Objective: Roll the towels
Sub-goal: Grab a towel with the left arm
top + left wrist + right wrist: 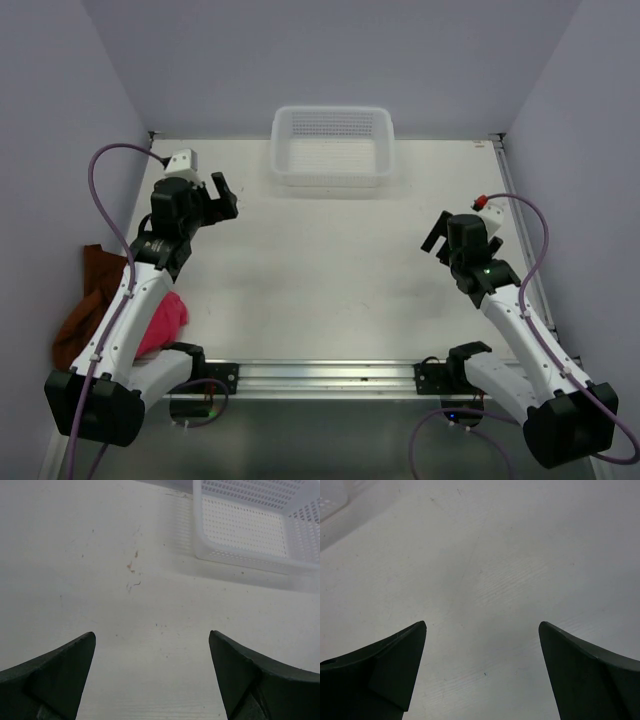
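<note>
White tabletop spreads beneath both arms, with a perforated plastic basket at its far edge. At the near left, a rust-brown towel and a pink towel lie crumpled together beside the left arm. The left gripper and right gripper hover with jaws spread wide, holding nothing.

1. The top camera sits high behind the near edge, looking down and forward over the whole desk to the basket at the far edge.
2. The left wrist camera rides low and close, facing forward past the left end effector at the basket's near corner, which the top view also shows.
3. The right wrist camera looks past the right end effector at nearby desk, with a basket edge at the upper left.
</note>
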Controlling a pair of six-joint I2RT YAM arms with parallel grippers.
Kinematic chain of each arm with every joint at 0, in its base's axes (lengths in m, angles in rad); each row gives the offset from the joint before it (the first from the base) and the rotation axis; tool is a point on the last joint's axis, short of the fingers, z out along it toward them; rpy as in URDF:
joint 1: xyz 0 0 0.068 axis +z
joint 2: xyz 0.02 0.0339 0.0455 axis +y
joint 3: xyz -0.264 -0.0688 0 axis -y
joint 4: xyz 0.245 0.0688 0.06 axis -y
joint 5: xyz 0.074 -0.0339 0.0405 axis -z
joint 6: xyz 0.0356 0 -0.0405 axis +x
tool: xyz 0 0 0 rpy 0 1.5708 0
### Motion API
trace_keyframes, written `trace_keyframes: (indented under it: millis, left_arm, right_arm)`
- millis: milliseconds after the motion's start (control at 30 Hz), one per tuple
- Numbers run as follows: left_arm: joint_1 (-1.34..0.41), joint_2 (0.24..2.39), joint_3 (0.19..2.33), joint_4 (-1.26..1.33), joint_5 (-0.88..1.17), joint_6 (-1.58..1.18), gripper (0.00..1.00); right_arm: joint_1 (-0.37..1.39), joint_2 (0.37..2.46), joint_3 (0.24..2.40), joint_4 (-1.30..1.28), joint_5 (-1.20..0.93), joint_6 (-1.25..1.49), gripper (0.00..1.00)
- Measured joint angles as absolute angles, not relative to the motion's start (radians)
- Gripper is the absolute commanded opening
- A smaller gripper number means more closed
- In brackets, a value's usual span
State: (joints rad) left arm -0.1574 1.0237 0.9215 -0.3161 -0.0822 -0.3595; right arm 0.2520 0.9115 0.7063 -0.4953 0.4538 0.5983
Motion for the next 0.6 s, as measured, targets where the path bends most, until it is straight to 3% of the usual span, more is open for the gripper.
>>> trace_keyframes:
  millis: [333, 600]
  left_arm:
    - [-0.139, 1.025, 0.921, -0.325, -0.181, -0.36, 1.0]
    - [-0.114, 1.075, 0.922, -0.402, -0.414, -0.441, 1.0]
  right_arm:
    - [0.252, 0.915, 0.697, -0.5, 0.453, 0.625, 0.99]
    - [0.252, 0.984, 0.696, -0.501, 0.375, 0.59, 0.99]
